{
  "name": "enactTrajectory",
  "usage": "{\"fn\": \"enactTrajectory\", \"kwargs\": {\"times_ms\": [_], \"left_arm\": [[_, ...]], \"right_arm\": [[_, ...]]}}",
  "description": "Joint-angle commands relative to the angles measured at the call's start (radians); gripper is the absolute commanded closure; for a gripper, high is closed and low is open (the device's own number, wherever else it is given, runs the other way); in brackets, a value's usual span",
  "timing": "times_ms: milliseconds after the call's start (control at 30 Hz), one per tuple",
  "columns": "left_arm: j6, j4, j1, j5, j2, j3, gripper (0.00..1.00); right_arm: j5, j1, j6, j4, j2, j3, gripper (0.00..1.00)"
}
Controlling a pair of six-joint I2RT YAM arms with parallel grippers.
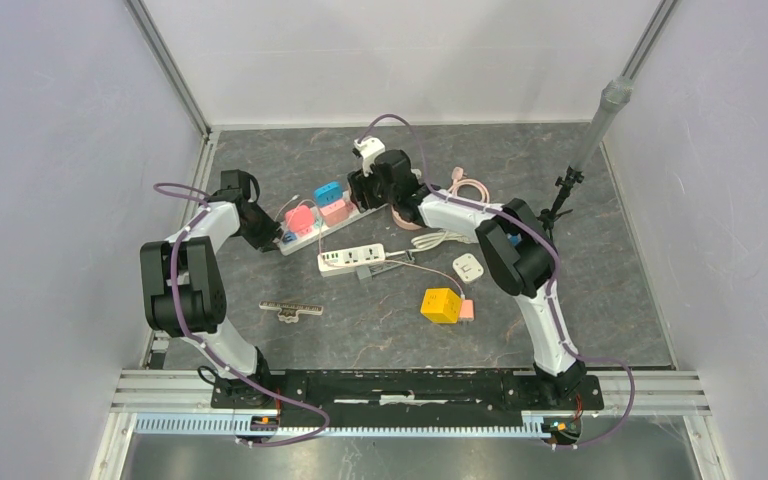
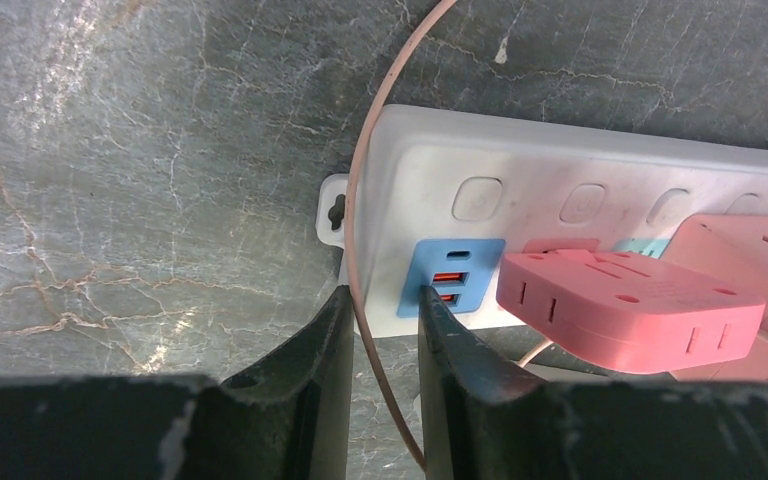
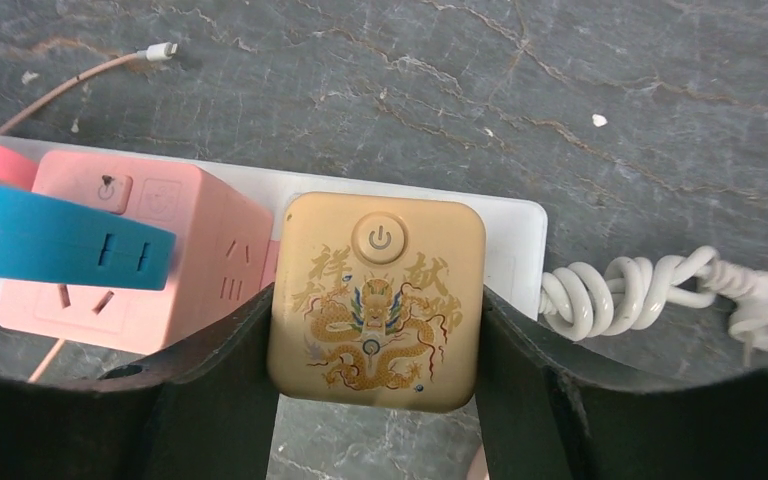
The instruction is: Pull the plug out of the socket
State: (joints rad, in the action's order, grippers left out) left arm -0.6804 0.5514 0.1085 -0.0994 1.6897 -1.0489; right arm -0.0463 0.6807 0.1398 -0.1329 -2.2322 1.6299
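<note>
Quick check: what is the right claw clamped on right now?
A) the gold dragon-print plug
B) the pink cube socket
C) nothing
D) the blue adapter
A: the right wrist view shows both fingers of the right claw pressed against the sides of the gold dragon-print plug on the white power strip.

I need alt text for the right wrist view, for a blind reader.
The right gripper clamps a gold dragon-print plug seated on a white power strip. A pink adapter sits beside it, a coiled white cord on the other side.
</note>
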Motion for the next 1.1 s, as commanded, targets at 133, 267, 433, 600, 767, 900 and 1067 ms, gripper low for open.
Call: {"fn": "enactTrajectory", "kwargs": {"times_ms": [133, 267, 433, 600, 767, 900, 1067], "left_arm": [[0.024, 0.059, -0.004, 0.13, 0.076, 0.063, 0.69], [0.023, 0.059, -0.004, 0.128, 0.076, 0.063, 0.69], [0.021, 0.055, -0.005, 0.116, 0.081, 0.062, 0.69], [0.021, 0.043, -0.004, 0.104, 0.074, 0.065, 0.69], [0.013, 0.036, -0.005, 0.104, 0.063, 0.061, 0.69], [0.002, 0.036, -0.004, 0.104, 0.023, 0.054, 0.69], [0.005, -0.029, -0.004, 0.031, -0.073, 0.048, 0.61]], "right_arm": [[0.095, -0.047, -0.046, -0.188, 0.251, -0.103, 1.0], [0.015, -0.07, 0.026, -0.216, 0.244, -0.113, 1.0], [0.0, -0.024, -0.038, -0.116, 0.128, -0.007, 1.0], [0.052, 0.039, -0.167, -0.002, 0.03, 0.088, 1.0], [0.111, 0.045, -0.197, 0.039, 0.001, 0.126, 1.0], [0.085, 0.028, -0.15, 0.023, 0.002, 0.108, 1.0], [0.049, -0.001, -0.079, 0.009, -0.005, 0.088, 1.0]]}}
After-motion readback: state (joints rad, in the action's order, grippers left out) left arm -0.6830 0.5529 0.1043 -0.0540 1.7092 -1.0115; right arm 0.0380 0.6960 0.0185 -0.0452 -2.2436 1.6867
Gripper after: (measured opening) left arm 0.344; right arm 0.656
